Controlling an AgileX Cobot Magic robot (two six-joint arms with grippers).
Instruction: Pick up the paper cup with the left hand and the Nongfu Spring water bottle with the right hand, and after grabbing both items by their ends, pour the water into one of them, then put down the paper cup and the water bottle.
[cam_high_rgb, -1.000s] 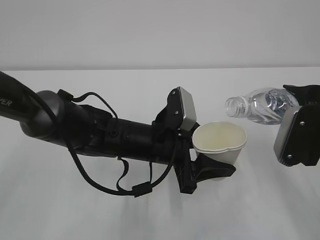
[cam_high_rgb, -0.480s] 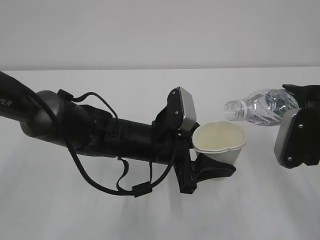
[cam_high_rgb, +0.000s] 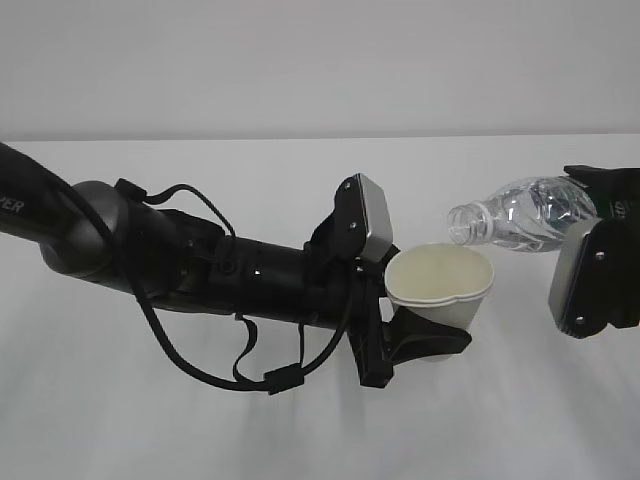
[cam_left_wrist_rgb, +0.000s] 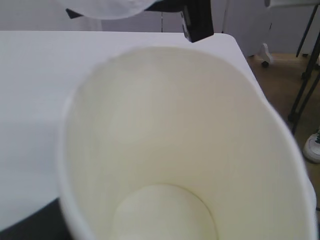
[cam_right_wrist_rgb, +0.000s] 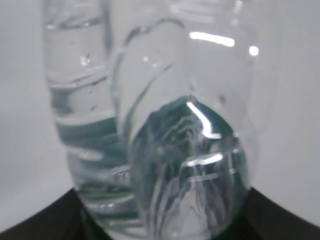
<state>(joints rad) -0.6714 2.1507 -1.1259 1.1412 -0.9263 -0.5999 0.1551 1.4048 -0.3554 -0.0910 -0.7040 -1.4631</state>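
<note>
The thin, crushable paper cup (cam_high_rgb: 440, 288) is being clamped low by the left tool (cam_high_rgb: 425, 340); the slippery bottle (cam_high_rgb: 520, 215) is being gripped at its base by the right tool (cam_high_rgb: 600, 215).

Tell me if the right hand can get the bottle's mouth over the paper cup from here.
Probably yes: the water bottle is tilted with its mouth already at the paper cup rim, with nothing between them.

The white table (cam_high_rgb: 300, 430) runs below both arms and back to a pale wall. Under the left gripper it bears only soft grey shadow. From the left wrist, its far right corner shows beyond the cup, brown floor (cam_left_wrist_rgb: 272, 82) past it.
</note>
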